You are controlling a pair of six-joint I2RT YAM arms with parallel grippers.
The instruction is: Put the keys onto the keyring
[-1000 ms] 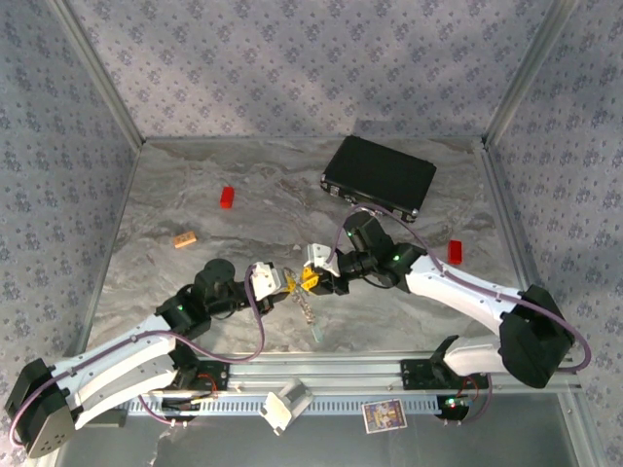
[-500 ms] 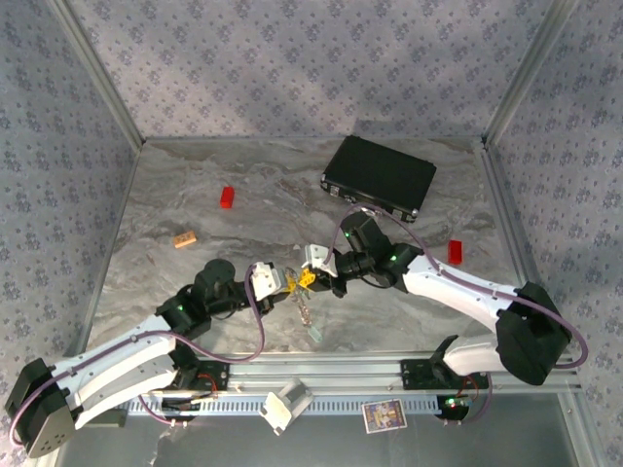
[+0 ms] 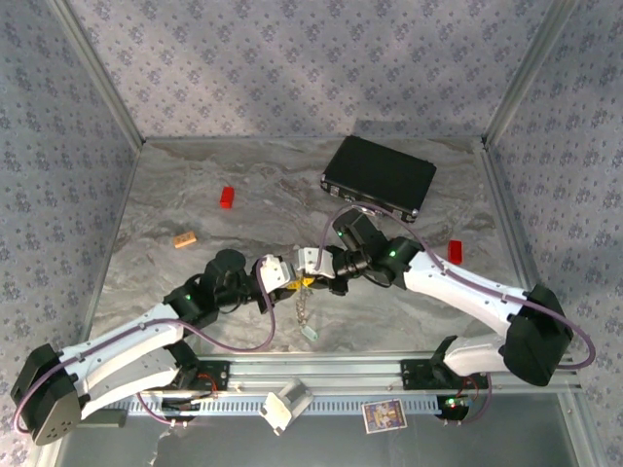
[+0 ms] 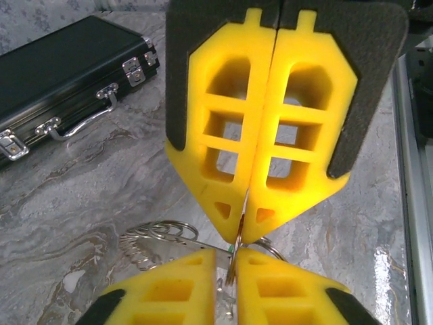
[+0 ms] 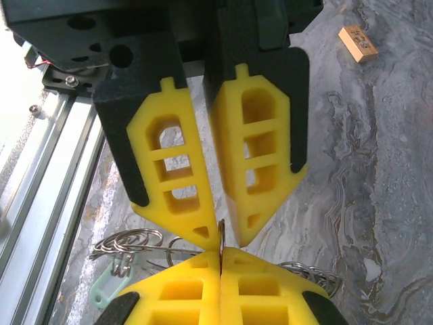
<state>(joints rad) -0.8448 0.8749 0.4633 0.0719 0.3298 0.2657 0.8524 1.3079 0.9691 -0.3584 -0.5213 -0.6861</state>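
The keyring (image 3: 299,284) hangs above the table's middle between both grippers, seen edge-on. My right gripper (image 5: 220,252) is shut on the keyring (image 5: 220,233); from above, the right gripper (image 3: 307,276) comes in from the right. My left gripper (image 4: 226,252) faces it tip to tip, jaws a little apart, with the keyring (image 4: 235,267) standing loose in the gap. The left gripper (image 3: 289,282) reaches from the left. Small rings (image 4: 159,233) fringe the rim. The keys (image 3: 305,313) dangle below it; one mint-green head (image 5: 111,291) lies low on the near side.
A black case (image 3: 380,175) lies at the back right, its latches toward me. One red block (image 3: 227,197) sits back left, another (image 3: 455,252) at the right. An orange-tan block (image 3: 185,238) lies at the left. The metal rail (image 3: 321,375) runs along the near edge.
My right gripper has closed onto the keyring. The left gripper's jaws have parted slightly. The hanging keys have shifted a little to the left.
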